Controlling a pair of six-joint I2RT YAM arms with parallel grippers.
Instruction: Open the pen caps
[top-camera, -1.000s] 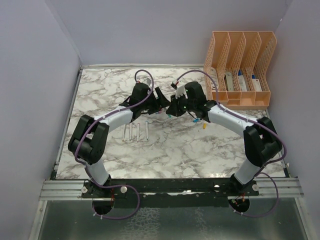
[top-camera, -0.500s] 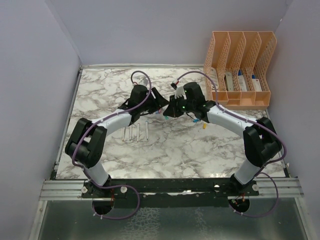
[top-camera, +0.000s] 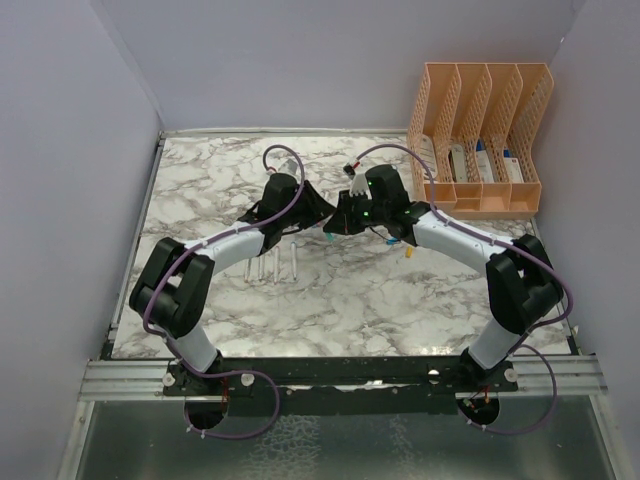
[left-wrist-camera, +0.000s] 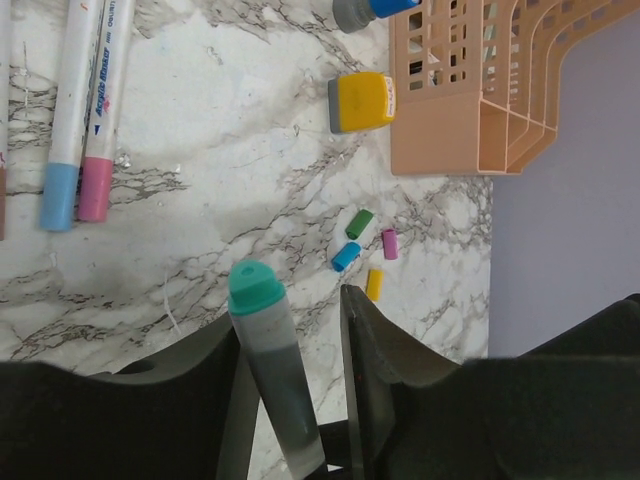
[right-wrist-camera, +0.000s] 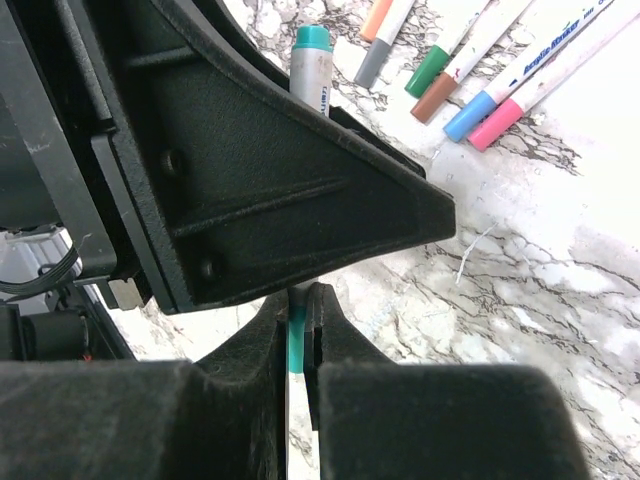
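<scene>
1. The right gripper (right-wrist-camera: 297, 300) is almost closed. Its two fingers pinch a small teal plastic cap (right-wrist-camera: 295, 338), and only a thin strip of the cap shows between them.
2. Whether this cap sits on a pen cannot be told, because the black body of the left gripper (left-wrist-camera: 292, 325) covers that place.
3. The left gripper is directly in front of the right one, very near to it, above the middle of the white marble table (left-wrist-camera: 200, 130).
4. The fingers of the left gripper stand narrow and are closing around a thin grey pen (left-wrist-camera: 278, 385). The pen leans on one finger, and a slim gap shows beside the other.
5. The pen reaches past these fingers, is raised over the table, and ends in a teal tip (left-wrist-camera: 255, 288).
6. On the marble beyond the tip lie a green cap (left-wrist-camera: 359, 222), a blue cap (left-wrist-camera: 346, 256), a pink cap (left-wrist-camera: 389, 243) and a yellow cap (left-wrist-camera: 373, 284). They lie close together and apart from any pen.
7. Several white pens (right-wrist-camera: 520, 60) lie side by side on the table. Their ends are orange, grey, green, brown, blue and pink.
8. A stubby yellow block (left-wrist-camera: 362, 101) stands just beside the peach plastic organiser (left-wrist-camera: 450, 130) at the far right of the table.
</scene>
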